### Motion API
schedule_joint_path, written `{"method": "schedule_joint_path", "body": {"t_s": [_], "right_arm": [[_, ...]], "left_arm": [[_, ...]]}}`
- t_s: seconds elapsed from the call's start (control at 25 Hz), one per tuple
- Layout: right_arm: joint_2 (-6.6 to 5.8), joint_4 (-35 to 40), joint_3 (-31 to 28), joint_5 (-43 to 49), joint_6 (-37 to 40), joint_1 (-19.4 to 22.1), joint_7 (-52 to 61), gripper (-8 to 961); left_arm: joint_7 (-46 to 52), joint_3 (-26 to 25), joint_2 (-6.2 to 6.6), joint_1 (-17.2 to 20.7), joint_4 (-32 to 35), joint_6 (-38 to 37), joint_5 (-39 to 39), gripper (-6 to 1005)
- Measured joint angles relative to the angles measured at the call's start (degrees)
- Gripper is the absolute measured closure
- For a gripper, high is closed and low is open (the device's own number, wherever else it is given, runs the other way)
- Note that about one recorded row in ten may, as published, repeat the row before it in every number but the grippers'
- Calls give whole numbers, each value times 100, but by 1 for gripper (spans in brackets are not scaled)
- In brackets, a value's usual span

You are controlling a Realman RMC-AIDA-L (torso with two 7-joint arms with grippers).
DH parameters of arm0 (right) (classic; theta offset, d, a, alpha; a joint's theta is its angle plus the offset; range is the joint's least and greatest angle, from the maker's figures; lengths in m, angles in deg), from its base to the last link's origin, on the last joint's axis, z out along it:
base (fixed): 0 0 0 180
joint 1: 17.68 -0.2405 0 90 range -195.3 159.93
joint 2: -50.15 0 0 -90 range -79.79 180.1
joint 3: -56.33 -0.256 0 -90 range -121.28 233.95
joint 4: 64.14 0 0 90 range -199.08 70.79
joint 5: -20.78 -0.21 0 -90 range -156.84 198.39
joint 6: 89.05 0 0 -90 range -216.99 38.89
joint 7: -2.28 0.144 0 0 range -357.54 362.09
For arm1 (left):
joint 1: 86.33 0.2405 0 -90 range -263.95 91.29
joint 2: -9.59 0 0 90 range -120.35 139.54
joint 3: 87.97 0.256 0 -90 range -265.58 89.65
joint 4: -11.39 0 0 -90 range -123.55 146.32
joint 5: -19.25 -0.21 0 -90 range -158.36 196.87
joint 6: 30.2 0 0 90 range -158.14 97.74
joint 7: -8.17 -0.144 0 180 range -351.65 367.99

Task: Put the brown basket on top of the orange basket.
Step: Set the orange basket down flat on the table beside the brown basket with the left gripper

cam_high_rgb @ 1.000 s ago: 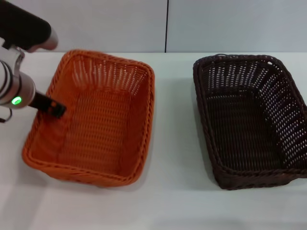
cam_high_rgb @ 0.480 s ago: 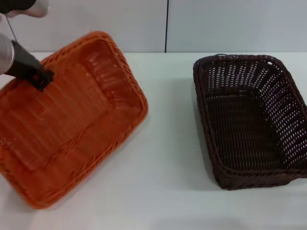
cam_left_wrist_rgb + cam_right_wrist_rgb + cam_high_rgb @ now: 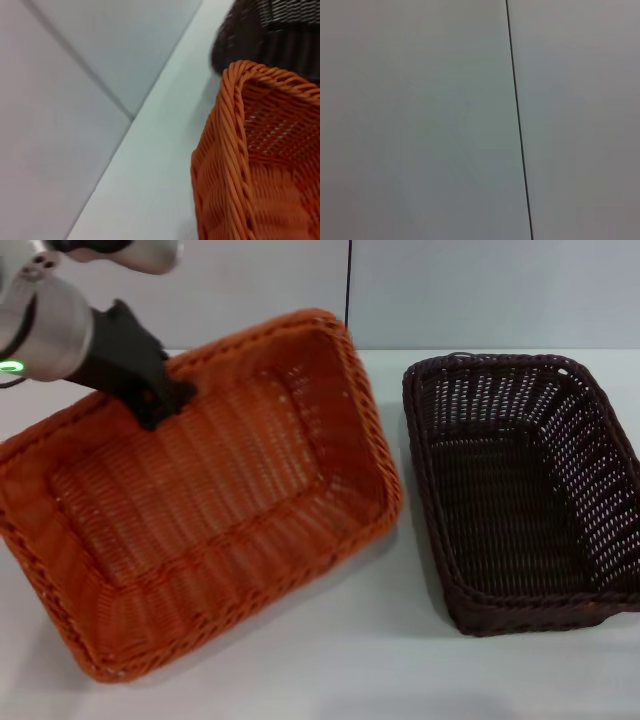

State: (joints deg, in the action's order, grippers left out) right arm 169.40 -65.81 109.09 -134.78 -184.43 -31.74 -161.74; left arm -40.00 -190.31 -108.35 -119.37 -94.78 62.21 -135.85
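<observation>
My left gripper (image 3: 163, 406) is shut on the far rim of the orange basket (image 3: 230, 500) and holds it lifted and tilted, its open side facing the head camera. The basket's right corner hangs close to the brown basket (image 3: 520, 490), which stands flat on the table at the right; a narrow gap shows between them. In the left wrist view the orange basket's braided rim (image 3: 240, 145) fills the near side and the brown basket (image 3: 280, 35) lies beyond it. My right gripper is out of view; its wrist camera shows only a wall.
The white table (image 3: 350, 660) runs under both baskets, with bare surface along its front. A grey wall with a dark vertical seam (image 3: 348, 290) stands right behind the table.
The left gripper has lifted the orange basket off the table, tipped it up and carried it to the right, toward the brown basket. The brown basket has not moved.
</observation>
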Motion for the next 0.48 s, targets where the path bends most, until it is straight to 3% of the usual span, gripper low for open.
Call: {"method": "schedule_joint_path", "body": {"t_s": [0.48], "right_arm": [[-9, -10, 3, -1, 7, 103, 2, 190]], "left_arm": [[-664, 377, -10, -460, 714, -64, 16, 854]]}}
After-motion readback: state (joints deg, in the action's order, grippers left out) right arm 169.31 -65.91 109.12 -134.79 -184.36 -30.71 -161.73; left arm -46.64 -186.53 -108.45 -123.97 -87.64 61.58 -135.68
